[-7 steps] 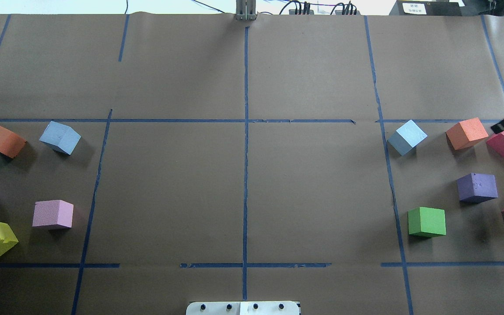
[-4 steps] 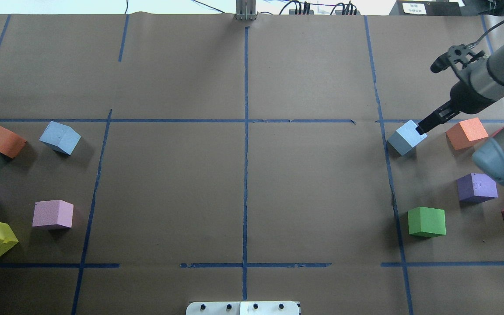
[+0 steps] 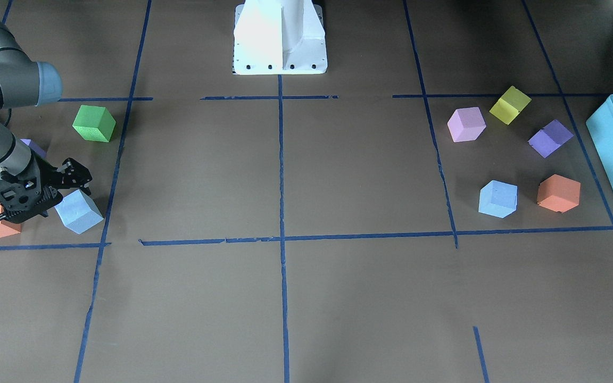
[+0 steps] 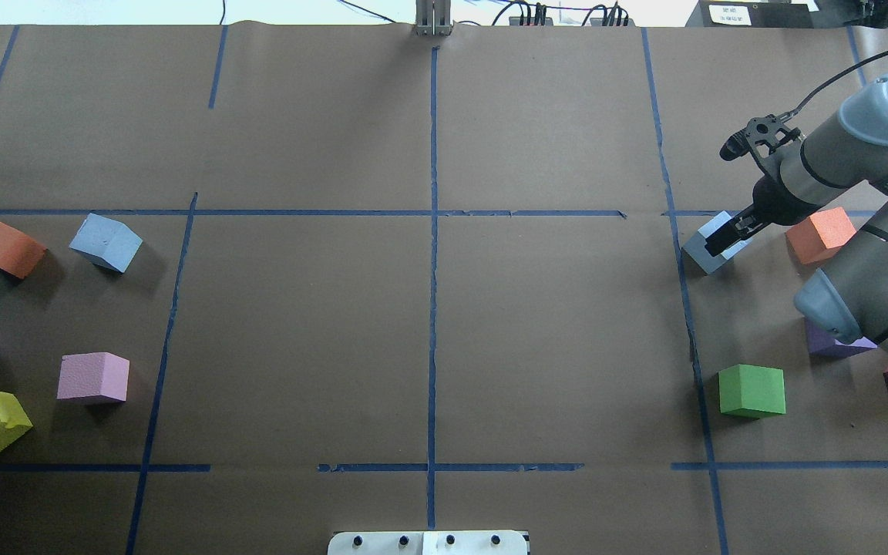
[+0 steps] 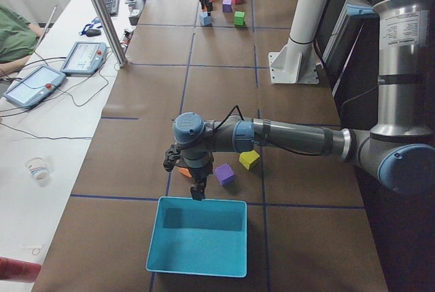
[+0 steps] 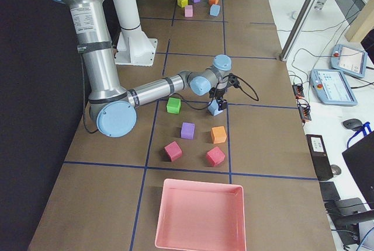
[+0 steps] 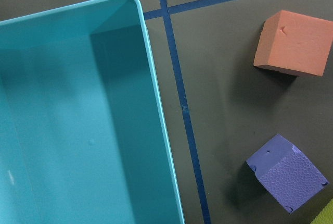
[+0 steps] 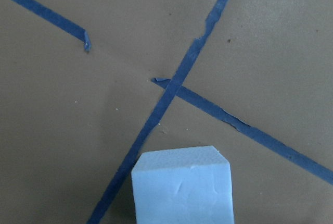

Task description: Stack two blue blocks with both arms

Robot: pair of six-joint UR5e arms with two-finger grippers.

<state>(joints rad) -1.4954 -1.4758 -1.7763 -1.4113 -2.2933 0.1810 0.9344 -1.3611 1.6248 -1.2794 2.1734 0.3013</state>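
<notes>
One pale blue block (image 4: 701, 252) lies on the right side of the table; it also shows in the front view (image 3: 79, 213) and at the bottom of the right wrist view (image 8: 181, 185). My right gripper (image 4: 725, 235) hangs right over it, apparently open, with one black finger across its top. The other blue block (image 4: 105, 242) lies at the far left (image 3: 498, 199), untouched. My left gripper (image 5: 198, 193) shows only in the left side view, above the near edge of the teal box (image 5: 197, 238); I cannot tell if it is open or shut.
Near the right blue block lie orange (image 4: 820, 235), purple (image 4: 837, 344), green (image 4: 752, 391) and red cubes. On the left lie orange (image 4: 3, 247), purple, pink (image 4: 93, 378) and yellow cubes. A pink tray (image 6: 198, 216) stands beyond the right group. The white pedestal (image 3: 280, 37) stands mid-table.
My right arm has swung in from the right edge, and its gripper has moved left and down onto the right blue block. The blocks have not visibly moved.
</notes>
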